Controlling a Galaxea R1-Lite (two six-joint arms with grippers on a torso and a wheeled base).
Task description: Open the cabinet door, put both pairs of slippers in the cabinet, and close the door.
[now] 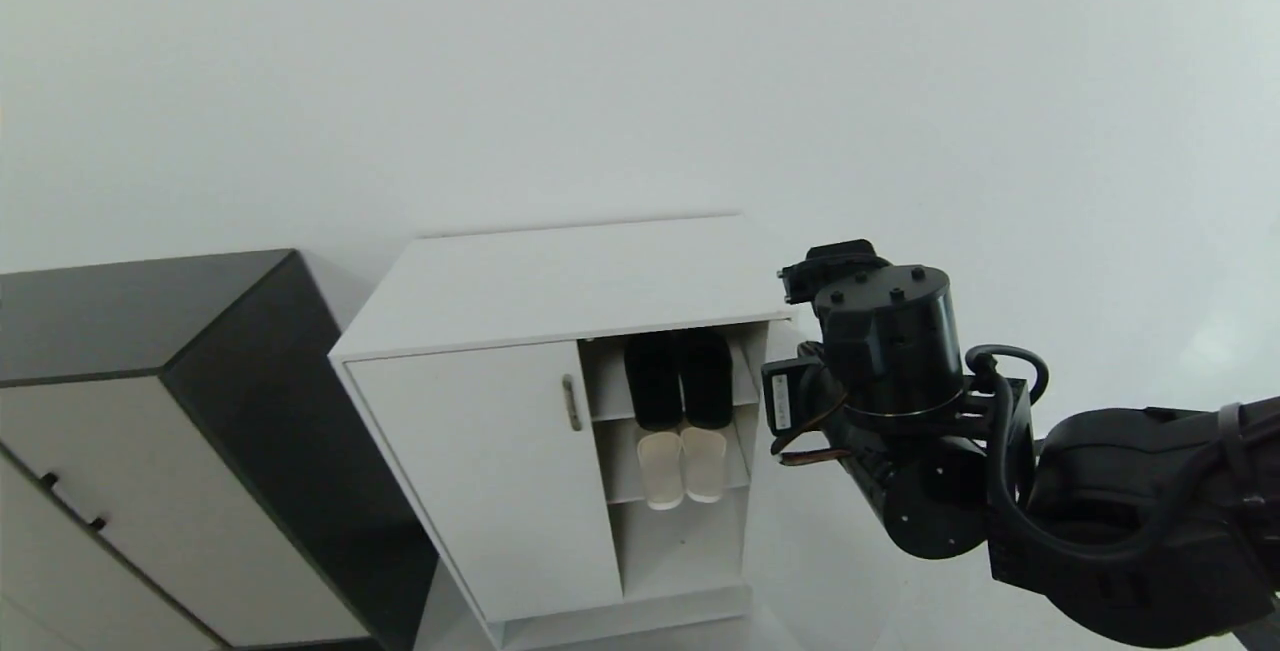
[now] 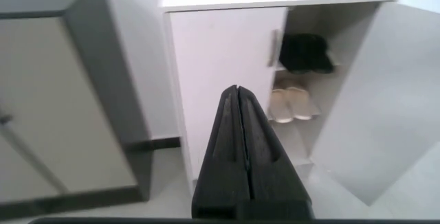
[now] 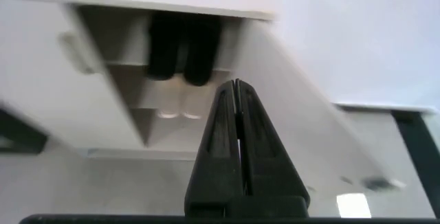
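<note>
A white cabinet (image 1: 560, 281) stands with its left door (image 1: 490, 471) shut and its right door (image 2: 392, 93) swung open. Black slippers (image 1: 680, 376) lie on the top shelf, and cream slippers (image 1: 683, 466) on the shelf below. Both pairs also appear in the left wrist view, the black slippers (image 2: 306, 52) above the cream slippers (image 2: 292, 104). My left gripper (image 2: 237, 88) is shut and empty, back from the cabinet's front and level with the closed door. My right gripper (image 3: 238, 83) is shut and empty, close to the inner face of the open door (image 3: 309, 128). The right arm's wrist (image 1: 880, 361) hangs beside the cabinet's right side.
A dark grey cabinet (image 1: 150, 311) with pale fronts stands left of the white one, with a narrow gap between them. A plain white wall (image 1: 640, 81) runs behind both. Bare floor (image 2: 385, 196) lies in front of the open door.
</note>
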